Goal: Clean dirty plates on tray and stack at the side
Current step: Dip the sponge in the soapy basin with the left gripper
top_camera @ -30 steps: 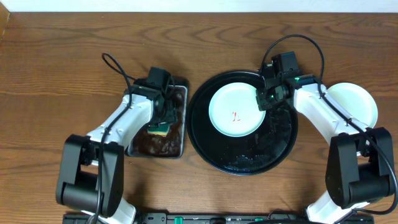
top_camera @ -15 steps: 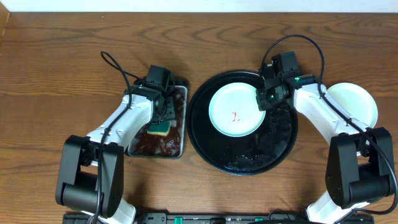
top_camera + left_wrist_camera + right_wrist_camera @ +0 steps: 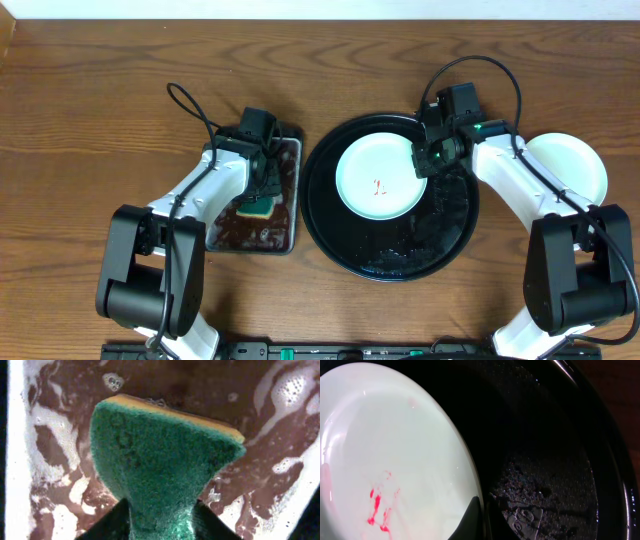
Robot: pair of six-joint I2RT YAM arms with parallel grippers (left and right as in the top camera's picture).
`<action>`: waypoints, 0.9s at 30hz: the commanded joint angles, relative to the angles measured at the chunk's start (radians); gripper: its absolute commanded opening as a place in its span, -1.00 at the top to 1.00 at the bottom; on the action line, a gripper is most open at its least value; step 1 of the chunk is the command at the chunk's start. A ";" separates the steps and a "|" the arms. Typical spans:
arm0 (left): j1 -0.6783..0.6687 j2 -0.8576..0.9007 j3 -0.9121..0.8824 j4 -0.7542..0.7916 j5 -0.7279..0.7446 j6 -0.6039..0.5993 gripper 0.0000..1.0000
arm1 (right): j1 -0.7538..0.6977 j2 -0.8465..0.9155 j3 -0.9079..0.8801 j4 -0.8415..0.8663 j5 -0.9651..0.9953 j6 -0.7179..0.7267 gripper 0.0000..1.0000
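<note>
- Since the earlier frame the left arm point(image 3: 195, 195) has swung slightly. The left gripper point(image 3: 263, 188) is closing on the sponge point(image 3: 160, 460), dipped in the soapy tray point(image 3: 270, 232), probably to load suds.
- The plate point(image 3: 380, 177) lies flat and face up in the upper left of the black tray point(image 3: 400, 255). It is round, so it has no long axis. A red smear sits at its centre.
- The right gripper point(image 3: 425, 160) pinches the plate's right rim, likely steadying it for scrubbing.
- A second plate point(image 3: 570, 165) sits at the far right.

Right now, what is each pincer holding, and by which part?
Left pincer is closing on the green sponge at its squeezed end; right pincer grips the smeared plate by its rim.
</note>
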 commanded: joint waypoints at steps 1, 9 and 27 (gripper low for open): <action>0.003 0.037 -0.016 -0.018 0.000 -0.010 0.44 | -0.002 0.010 -0.008 -0.001 0.010 -0.004 0.98; 0.003 0.037 -0.016 -0.025 0.000 -0.009 0.63 | -0.002 0.010 -0.008 -0.001 0.010 -0.004 0.98; 0.003 -0.153 0.019 -0.047 0.008 -0.009 0.85 | -0.001 0.010 -0.009 -0.019 0.028 0.019 0.98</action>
